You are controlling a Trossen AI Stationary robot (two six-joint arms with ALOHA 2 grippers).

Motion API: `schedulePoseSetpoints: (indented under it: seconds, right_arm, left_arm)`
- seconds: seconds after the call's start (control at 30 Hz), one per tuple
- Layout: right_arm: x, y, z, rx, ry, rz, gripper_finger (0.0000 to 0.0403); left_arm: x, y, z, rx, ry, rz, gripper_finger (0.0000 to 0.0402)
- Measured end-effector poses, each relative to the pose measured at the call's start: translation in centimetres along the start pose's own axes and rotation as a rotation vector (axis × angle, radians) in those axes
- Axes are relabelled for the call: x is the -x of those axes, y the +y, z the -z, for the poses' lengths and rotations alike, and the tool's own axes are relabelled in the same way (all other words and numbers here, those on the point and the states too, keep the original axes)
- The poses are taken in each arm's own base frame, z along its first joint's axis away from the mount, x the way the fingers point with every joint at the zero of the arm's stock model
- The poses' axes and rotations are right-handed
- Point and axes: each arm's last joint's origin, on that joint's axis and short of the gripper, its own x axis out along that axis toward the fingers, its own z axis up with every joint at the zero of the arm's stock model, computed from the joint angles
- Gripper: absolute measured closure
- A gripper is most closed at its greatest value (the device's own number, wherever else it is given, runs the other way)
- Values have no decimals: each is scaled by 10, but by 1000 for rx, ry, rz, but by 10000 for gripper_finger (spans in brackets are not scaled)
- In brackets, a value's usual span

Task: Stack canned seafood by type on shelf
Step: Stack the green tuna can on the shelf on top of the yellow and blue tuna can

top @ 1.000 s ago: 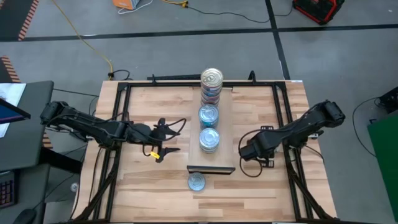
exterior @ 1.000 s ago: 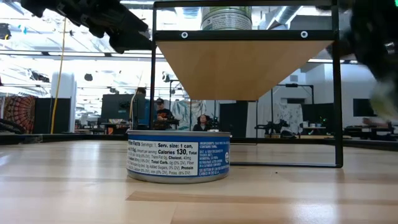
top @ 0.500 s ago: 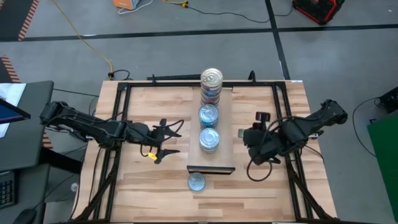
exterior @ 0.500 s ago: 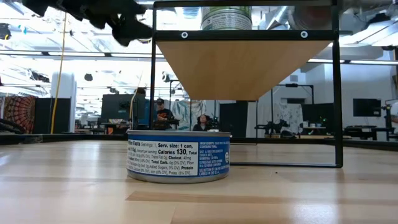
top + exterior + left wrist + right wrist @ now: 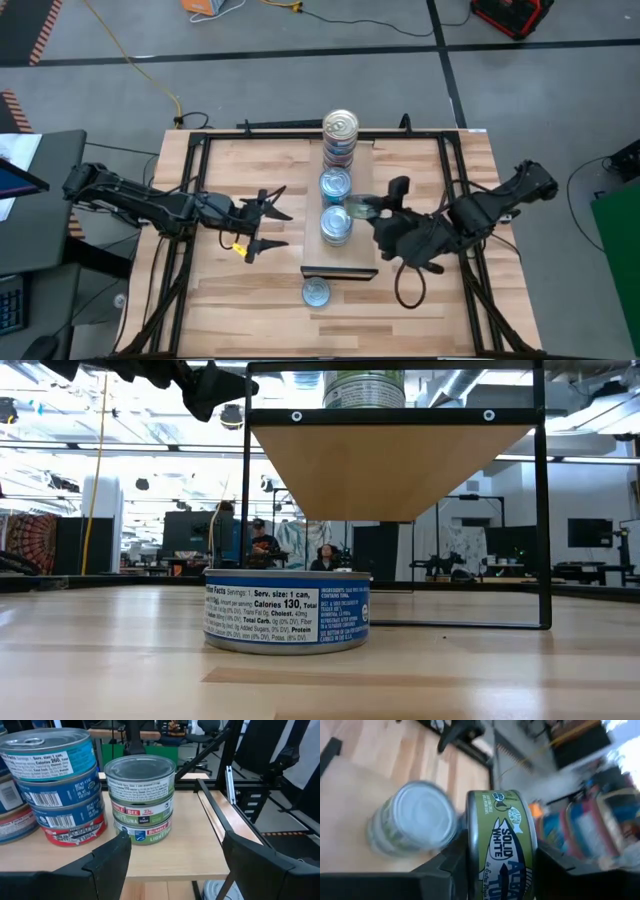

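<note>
My right gripper (image 5: 372, 209) clenches a green tin (image 5: 502, 851) on edge over the shelf (image 5: 362, 232) | green stack (image 5: 412, 818) just beside — tip flat first | left gripper (image 5: 272, 214) spread, idle.

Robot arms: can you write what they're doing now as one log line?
right gripper: shut on green tuna can, over shelf | left gripper: open, empty, beside shelf | blue-label can: on tabletop

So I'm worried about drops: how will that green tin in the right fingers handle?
The green tin looks rigid metal, so squeezing should not deform it. It is gripped with its round label face sideways, so it may roll if released that way. Its glossy sides between the right gripper's fingers could slip.
</note>
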Motion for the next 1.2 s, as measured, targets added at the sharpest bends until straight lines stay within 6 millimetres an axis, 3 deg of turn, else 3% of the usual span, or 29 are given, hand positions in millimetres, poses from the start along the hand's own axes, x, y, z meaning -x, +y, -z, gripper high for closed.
schedulePoseSetpoints:
  seconds: [0.33, 0.5, 0.9, 1.2]
  right_arm:
    - [-35, 3, -20, 183, -26, 78, 237]
    - [-48, 15, -24, 288, 3, 89, 218]
    - [-68, 13, -21, 305, 76, 135, 232]
    - [-91, 7, -16, 293, 158, 202, 212]
  left_arm:
    - [1, -1, 4, 0, -51, 10, 100]
    - [1, -1, 11, 1, -68, 18, 100]
    - [1, -1, 9, 4, -86, 5, 100]
    - [1, -1, 9, 7, -90, -1, 100]
